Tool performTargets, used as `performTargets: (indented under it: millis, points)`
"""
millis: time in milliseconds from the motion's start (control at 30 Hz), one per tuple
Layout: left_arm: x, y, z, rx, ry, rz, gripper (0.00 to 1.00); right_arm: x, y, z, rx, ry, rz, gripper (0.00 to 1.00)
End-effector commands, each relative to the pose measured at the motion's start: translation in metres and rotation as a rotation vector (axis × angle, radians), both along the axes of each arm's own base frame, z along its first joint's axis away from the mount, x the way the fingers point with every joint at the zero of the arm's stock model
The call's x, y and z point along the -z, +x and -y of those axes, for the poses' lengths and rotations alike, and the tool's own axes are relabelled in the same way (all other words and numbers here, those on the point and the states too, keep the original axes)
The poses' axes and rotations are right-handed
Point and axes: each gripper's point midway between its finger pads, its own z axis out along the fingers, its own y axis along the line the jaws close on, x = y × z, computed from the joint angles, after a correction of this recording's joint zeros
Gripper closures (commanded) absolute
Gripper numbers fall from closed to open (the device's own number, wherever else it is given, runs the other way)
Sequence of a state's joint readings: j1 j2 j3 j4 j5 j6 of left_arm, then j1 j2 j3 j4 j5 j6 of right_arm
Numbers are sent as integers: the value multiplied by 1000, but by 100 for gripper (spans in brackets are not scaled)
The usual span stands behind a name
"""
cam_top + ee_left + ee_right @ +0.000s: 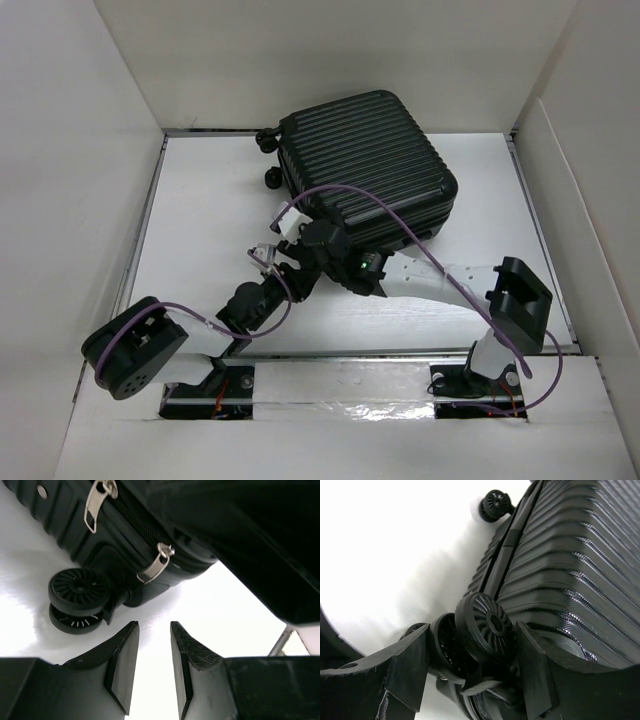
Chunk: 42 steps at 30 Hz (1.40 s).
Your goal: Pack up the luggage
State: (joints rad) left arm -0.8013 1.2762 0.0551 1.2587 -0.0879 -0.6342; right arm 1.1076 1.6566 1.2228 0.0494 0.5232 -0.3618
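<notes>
Toward the back of the table (200, 200), find luggage (365, 165) flat, closed, ribbed shell up. By its near-left corner, see left gripper (153, 630) narrowly parted, holding nothing. See right gripper (472, 630) spread wide astride a wheel (492, 622); cannot tell whether clamping it.

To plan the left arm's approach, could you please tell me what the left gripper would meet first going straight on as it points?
Probably the luggage: the left gripper aims at its corner beside the wheel, below a zipper pull, across the table; depth is unclear.
</notes>
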Motion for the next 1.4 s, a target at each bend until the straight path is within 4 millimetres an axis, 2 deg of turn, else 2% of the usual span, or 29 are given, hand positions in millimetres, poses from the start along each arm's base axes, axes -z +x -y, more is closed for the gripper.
performTargets:
  millis: [0, 67, 100, 233, 433, 533, 633, 800, 1133, 1367]
  points:
    - [-47, 1, -9, -35, -133, 176, 71, -135, -14, -27, -55, 534, 23, 100]
    - [-50, 3, -12, -54, -135, 187, 71, -138, -20, -30, -90, 553, 0, 100]
    - [-64, 8, -7, -58, -160, 215, 71, -139, -23, -31, -101, 556, -8, 100]
    - [-77, 14, 0, -51, -186, 255, 71, -146, -29, -27, -124, 590, -13, 100]
    - [-81, 21, 11, -39, -209, 274, 71, -163, -37, -18, -146, 615, 1, 100]
    - [-82, 22, 14, -33, -224, 280, 71, -164, -39, -20, -162, 612, -5, 100]
    - [-82, 23, 16, -36, -218, 282, 71, -159, -38, -19, -154, 605, -9, 100]
    - [-83, 28, 9, -85, -204, 288, 71, -150, -35, -13, -126, 549, -7, 100]
    - [-117, 42, 12, -128, -196, 379, 69, -127, -44, -4, -137, 537, -41, 100]
    - [-126, 54, 13, -168, -186, 404, 69, -117, -51, -5, -161, 542, -77, 100]
